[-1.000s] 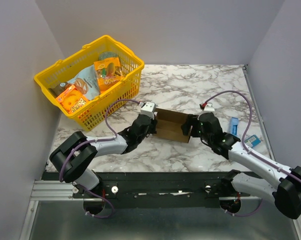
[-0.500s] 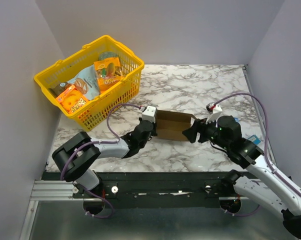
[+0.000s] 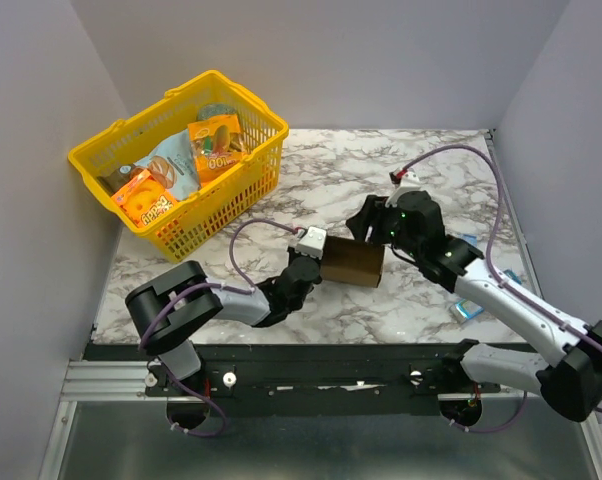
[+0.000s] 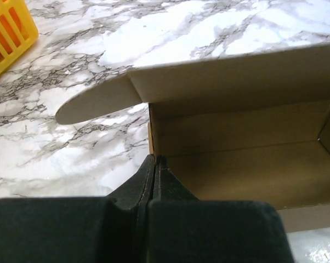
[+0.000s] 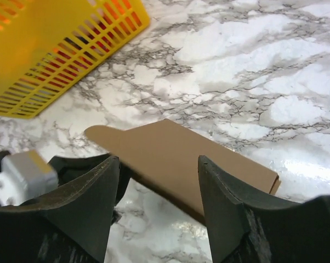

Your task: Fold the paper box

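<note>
Brown paper box (image 3: 353, 262) lies open; left gripper (image 4: 155, 164) clamped, apparently on its wall; right gripper (image 5: 157, 161) spread above it. Yellow basket (image 3: 221, 195) holds snack packs (image 3: 216, 140).

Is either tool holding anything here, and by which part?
The left tool is shut on the paper box, pinching the edge of its end wall. The right tool is open over the box, gripping nothing.
</note>
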`<state>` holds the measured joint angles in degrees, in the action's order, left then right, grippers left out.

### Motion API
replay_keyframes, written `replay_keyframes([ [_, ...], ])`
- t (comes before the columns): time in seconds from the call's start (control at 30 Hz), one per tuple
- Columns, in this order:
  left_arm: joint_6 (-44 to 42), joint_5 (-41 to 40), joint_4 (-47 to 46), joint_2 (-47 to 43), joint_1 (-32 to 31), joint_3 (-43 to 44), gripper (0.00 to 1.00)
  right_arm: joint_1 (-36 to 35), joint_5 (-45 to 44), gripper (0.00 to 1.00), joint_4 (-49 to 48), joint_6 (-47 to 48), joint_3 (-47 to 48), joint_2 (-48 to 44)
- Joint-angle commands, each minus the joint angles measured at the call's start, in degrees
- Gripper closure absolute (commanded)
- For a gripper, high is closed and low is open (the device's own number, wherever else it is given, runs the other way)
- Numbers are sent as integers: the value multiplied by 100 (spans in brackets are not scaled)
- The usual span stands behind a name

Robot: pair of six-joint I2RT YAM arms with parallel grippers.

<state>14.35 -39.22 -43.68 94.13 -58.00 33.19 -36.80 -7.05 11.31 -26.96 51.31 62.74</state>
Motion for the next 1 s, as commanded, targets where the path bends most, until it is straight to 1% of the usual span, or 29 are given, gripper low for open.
replay_keyframes([
  [0.0, -160, -331, 729, 396, -124, -234, 100, -21, -166, 33, -1243, 33, -279, 536],
  [0.03, -169, -340, 729, 439, -185, -225, 100, -29, -122, 33, -1419, 16, -305, 624],
  [0.1, -161, -367, 791, 457, -221, -199, 100, -29, -86, 34, -1465, -28, -314, 853],
  [0.2, -73, -349, 931, 414, -247, -181, 100, -29, -77, 34, -1448, -151, -525, 880],
  [0.3, -3, -253, 1098, 335, -256, -181, 94, -29, -130, 34, -1448, -353, -999, 793],
  [0.33, 59, -235, 1125, 291, -256, -190, 86, -29, -147, 34, -1500, -458, -1113, 792],
  [0.43, 138, -174, 1239, 159, -282, -225, 78, -47, -174, 34, -1561, -652, -1456, 827],
  [0.47, 147, -130, 1283, 124, -291, -234, 68, -30, -191, 35, -1579, -687, -1518, 845],
  [0.5, 147, -130, 1327, 80, -300, -225, 63, -38, -209, 35, -1605, -723, -1597, 854],
  [0.53, 147, -130, 1379, 10, -309, -208, 52, -21, -244, 34, -1623, -775, -1624, 915],
  [0.6, 112, -95, 1467, -78, -317, -208, 46, -38, -367, 35, -1623, -811, -1641, 977],
  [0.63, 103, -86, 1476, -166, -326, -225, 39, -38, -402, 35, -1623, -828, -1642, 1047],
  [0.7, 77, 2, 1529, -263, -326, -269, 32, -38, -499, 35, -1623, -855, -1642, 1100],
  [0.73, 51, 72, 1547, -359, -326, -287, 24, -29, -508, 35, -1623, -863, -1633, 1126],
  [0.83, 129, 291, 1748, -614, -326, -357, 15, -29, -587, 35, -1606, -925, -1615, 1240],
  [0.87, 147, 362, 1784, -702, -326, -453, 6, -29, -613, 35, -1606, -925, -1624, 1275],
  [0.9, 165, 458, 1767, -798, -326, -523, 2, -29, -622, 35, -1614, -925, -1624, 1302],
  [0.97, 156, 661, 1775, -1088, -326, -690, 1, -38, -657, 35, -1614, -942, -1624, 1320],
])
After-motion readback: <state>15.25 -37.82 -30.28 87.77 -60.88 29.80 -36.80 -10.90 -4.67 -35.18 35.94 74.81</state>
